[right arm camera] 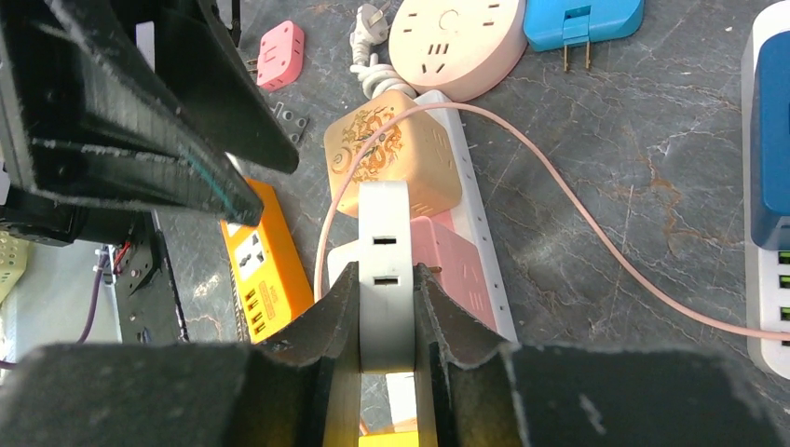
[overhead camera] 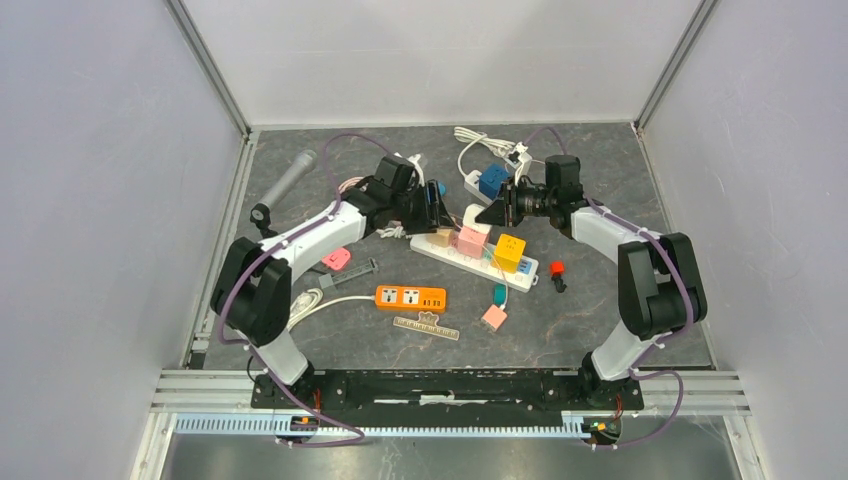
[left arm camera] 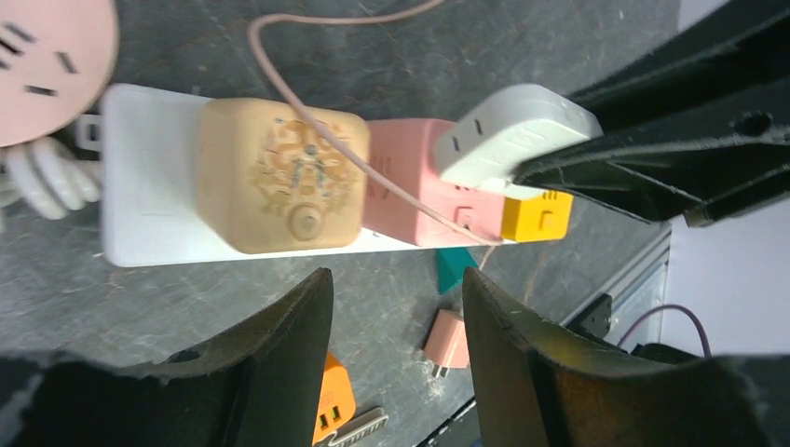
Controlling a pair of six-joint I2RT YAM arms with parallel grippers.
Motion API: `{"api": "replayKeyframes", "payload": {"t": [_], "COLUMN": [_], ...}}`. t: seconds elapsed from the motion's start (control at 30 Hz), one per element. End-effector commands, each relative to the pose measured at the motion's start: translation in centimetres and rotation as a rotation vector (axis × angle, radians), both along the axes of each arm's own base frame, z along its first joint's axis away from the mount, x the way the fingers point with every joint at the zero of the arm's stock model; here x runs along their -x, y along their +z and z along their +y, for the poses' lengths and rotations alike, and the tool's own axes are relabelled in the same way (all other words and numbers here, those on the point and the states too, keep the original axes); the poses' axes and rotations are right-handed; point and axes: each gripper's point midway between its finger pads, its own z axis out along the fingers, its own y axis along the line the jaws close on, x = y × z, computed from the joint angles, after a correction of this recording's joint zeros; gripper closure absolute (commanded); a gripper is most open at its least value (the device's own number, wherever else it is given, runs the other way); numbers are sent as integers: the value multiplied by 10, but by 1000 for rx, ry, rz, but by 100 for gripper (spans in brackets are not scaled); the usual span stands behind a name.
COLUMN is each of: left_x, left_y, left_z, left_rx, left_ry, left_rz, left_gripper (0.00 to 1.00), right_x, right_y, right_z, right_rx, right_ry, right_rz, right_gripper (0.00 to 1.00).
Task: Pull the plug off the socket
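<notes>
White rectangular plastic plug (right arm camera: 384, 219): pinched across its broad faces by the right end effector (right arm camera: 385, 279), directly above the pink cube adapter (right arm camera: 461, 265) seated on the long white power strip (right arm camera: 484, 214) laid on the grey desk (right arm camera: 652, 140); its long axis is set roughly along the strip, and whether its pins are clear cannot be told. Left end effector (left arm camera: 396, 279): held spread, nothing gripped, just beside the strip's long edge by the beige cube adapter (left arm camera: 279, 177). Open room is seen above the strip and beside it; a straight lift is judged needed, a thin pink cable (right arm camera: 568, 196) being draped across the adapters.
</notes>
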Motion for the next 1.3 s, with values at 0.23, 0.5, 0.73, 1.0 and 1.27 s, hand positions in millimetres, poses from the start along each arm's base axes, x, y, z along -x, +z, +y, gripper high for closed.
{"api": "replayKeyframes", "payload": {"t": [0.23, 0.5, 0.73, 1.0, 1.27], "left_x": [25, 21, 17, 15, 15], "left_y": [-20, -46, -46, -32, -21], "left_z": [-37, -32, -35, -32, -35], "left_rx": [38, -15, 7, 47, 117], "left_ry": [-92, -44, -15, 18, 38], "left_rz": [40, 58, 58, 3, -24], "left_gripper": [46, 48, 46, 43, 37], "right_x": [27, 31, 15, 14, 18], "right_y": [-30, -29, 10, 22, 19], "right_z": [-2, 0, 3, 4, 3], "right_rx": [31, 18, -3, -17, -14], "right_ry": [-7, -13, -14, -23, -24], "right_rz": [34, 29, -62, -79, -73], "right_gripper": [100, 100, 100, 100, 100]}}
